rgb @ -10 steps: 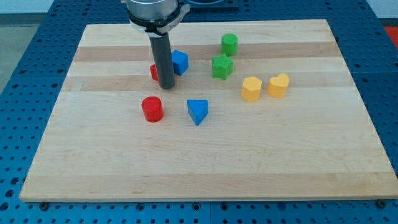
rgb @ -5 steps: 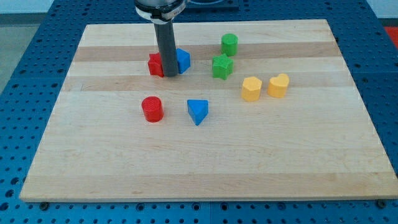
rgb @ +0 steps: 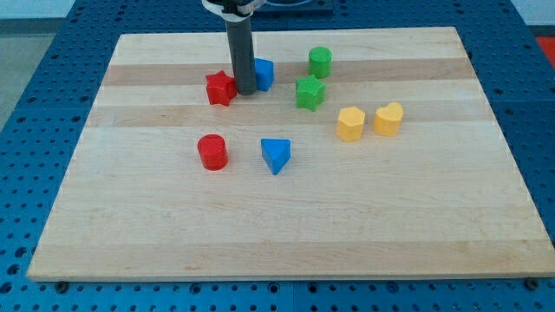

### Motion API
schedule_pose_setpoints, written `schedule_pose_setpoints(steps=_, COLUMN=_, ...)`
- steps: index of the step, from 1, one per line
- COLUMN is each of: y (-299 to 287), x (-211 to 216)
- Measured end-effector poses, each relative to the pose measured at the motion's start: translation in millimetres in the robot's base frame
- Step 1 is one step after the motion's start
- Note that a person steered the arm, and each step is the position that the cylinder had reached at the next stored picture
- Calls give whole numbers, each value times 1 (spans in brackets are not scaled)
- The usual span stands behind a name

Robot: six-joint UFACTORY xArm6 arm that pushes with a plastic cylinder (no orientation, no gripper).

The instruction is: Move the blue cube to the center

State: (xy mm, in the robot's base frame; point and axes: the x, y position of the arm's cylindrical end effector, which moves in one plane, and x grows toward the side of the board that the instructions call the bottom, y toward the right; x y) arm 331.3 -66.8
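Wooden board (rgb: 286, 217) on blue pegboard: my tip (rgb: 244, 91) stands between red star block (rgb: 220, 87) and blue cube (rgb: 263, 74), half-hiding the cube; no fingers exist.

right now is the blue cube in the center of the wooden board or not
Not in the center. The blue cube sits near the wooden board's top edge, with my tip against its left side.

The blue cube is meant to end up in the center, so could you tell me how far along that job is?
Nothing looks done yet: the blue cube sits near the view's top of the board, well above its middle. In hand: my tip is between the cube and the red star-shaped block, at the cube's left edge. Left: getting to the cube's top side and pushing it down toward the middle, near the blue triangular block.
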Motion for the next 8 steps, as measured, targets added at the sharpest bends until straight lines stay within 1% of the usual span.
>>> schedule_pose_setpoints(steps=2, y=6, x=-5)
schedule_pose_setpoints(steps=3, y=1, x=-15)
schedule_pose_setpoints(steps=4, y=-6, x=-23)
schedule_pose_setpoints(steps=5, y=-26, x=-32)
schedule_pose_setpoints(steps=6, y=-46, x=-35)
schedule_pose_setpoints(steps=8, y=-56, x=-28)
